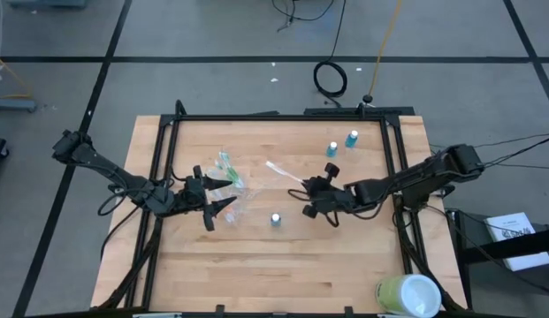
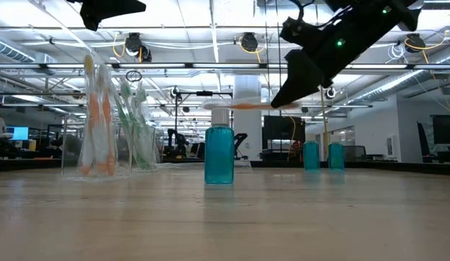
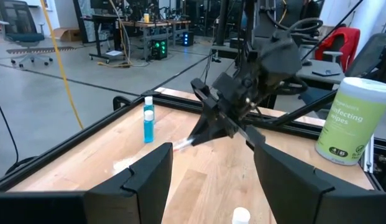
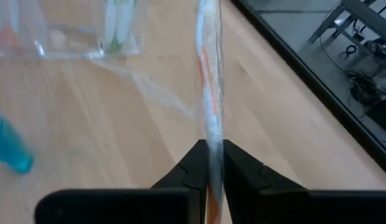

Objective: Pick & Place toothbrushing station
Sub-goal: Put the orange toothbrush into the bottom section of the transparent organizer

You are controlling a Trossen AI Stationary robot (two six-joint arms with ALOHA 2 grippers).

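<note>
Nearest you in the low view stands a blue white-capped tube (image 2: 219,154), upright on the wooden table (image 1: 283,265). Just above it, your right gripper (image 4: 209,163) hangs in the air with its jaws pressed onto a wrapped toothbrush (image 4: 209,93), pinching it at one end. In the low view that brush lies level, well clear of the table. The high view adds what the low one cannot: the brush's long axis runs from the gripper up and leftward, towards the table's far left. The right wrist view shows an orange stripe inside the clear wrapper, which the high view does not resolve.

To the left, the clear plastic cup (image 2: 109,116) stands upright with several toothbrushes in it, heads pointing up. Your left gripper (image 1: 223,205) waits just beside the cup, jaws spread and holding nothing.

Farther back, two more blue tubes (image 1: 342,144) stand near the far right edge.
</note>
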